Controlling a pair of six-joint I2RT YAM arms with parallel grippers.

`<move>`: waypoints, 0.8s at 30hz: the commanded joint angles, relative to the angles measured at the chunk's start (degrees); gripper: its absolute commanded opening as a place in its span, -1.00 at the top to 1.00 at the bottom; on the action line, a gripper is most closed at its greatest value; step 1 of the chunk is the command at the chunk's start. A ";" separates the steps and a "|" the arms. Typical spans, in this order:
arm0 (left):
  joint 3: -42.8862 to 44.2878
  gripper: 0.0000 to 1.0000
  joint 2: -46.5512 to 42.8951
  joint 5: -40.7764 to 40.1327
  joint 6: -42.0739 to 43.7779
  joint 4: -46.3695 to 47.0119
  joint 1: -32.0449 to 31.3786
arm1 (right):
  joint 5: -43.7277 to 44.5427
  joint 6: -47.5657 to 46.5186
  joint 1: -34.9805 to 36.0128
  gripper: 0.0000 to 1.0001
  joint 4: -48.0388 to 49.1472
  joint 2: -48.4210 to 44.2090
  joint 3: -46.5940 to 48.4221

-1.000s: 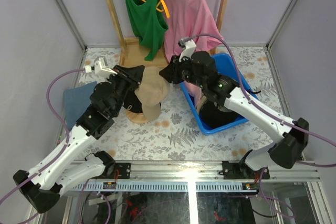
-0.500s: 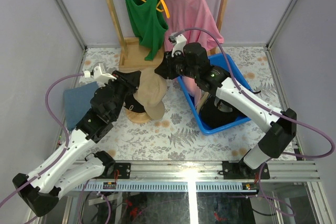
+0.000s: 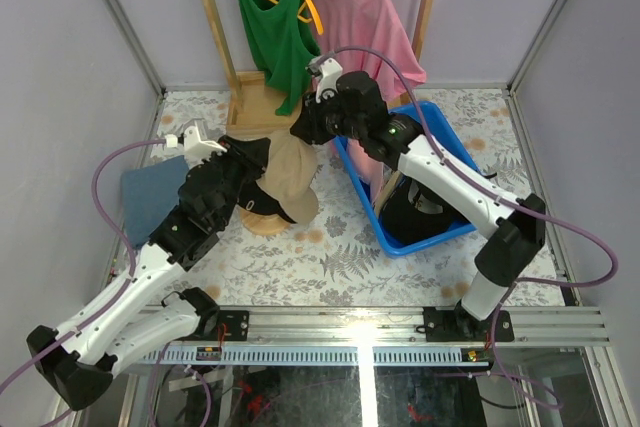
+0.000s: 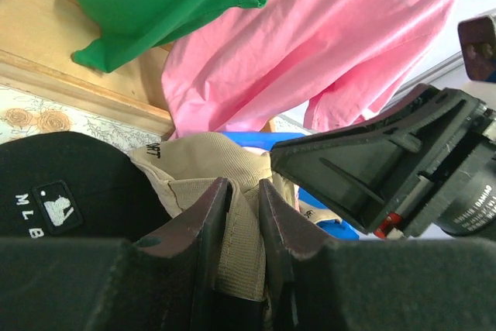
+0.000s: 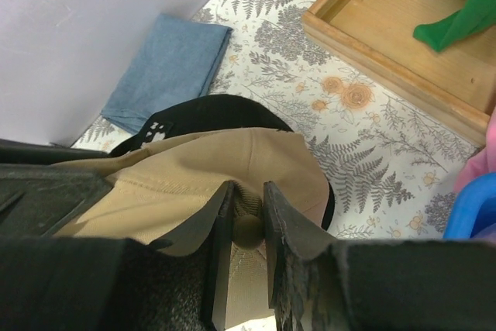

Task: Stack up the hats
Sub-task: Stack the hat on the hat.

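**mo:** Where's the tan cap (image 3: 288, 172) at right now?

**jay:** Draped over the black cap (image 4: 70, 184), held from both ends. The left gripper (image 4: 243, 201) is pinched on a fold of tan fabric and the right gripper (image 5: 248, 208) is clamped on the crown button.

**mo:** How's it gonna handle?

**jay:** Light and floppy, I'd guess, and the crown will sag. The button, seams and brim look like the surest spots to grab.
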 commanded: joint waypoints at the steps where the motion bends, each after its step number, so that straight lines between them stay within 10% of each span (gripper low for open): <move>1: -0.56 0.99 -1.06 -2.17 1.82 0.95 -0.10 | 6.12 -4.03 -3.60 0.76 0.14 2.80 4.34; 24: -6.64 0.99 -8.14 -12.01 -0.13 -5.79 -0.14 | 1.92 -5.76 -4.14 0.75 1.26 11.38 10.54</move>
